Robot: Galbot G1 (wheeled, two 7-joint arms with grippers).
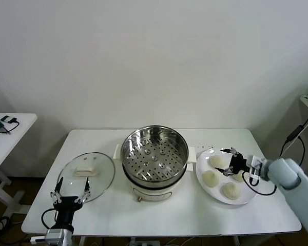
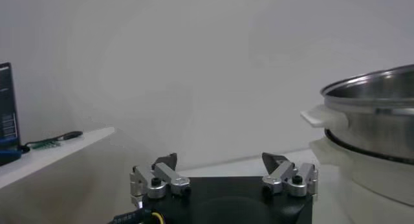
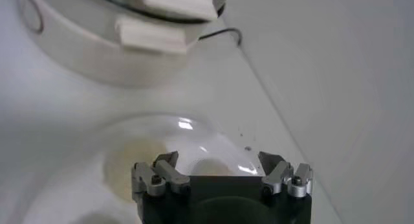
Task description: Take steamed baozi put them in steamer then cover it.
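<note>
Right pincer point(image 1: 230, 163) gapes released over the steamed baozi point(image 1: 210, 177); left pincer point(image 1: 70, 192) released; no legible writing.

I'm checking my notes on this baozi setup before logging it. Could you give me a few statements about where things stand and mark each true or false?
1. The steamer has no baozi in it. True.
2. The glass lid sits on the steamer. False: it lies on the table on the steamer's left.
3. The right gripper is over the plate of baozi with open jaws. True.
4. The left gripper holds the lid's handle. False: its open jaws hang at the lid's near edge, holding nothing.
5. The plate is on the steamer's left. False: it is on the right.
</note>
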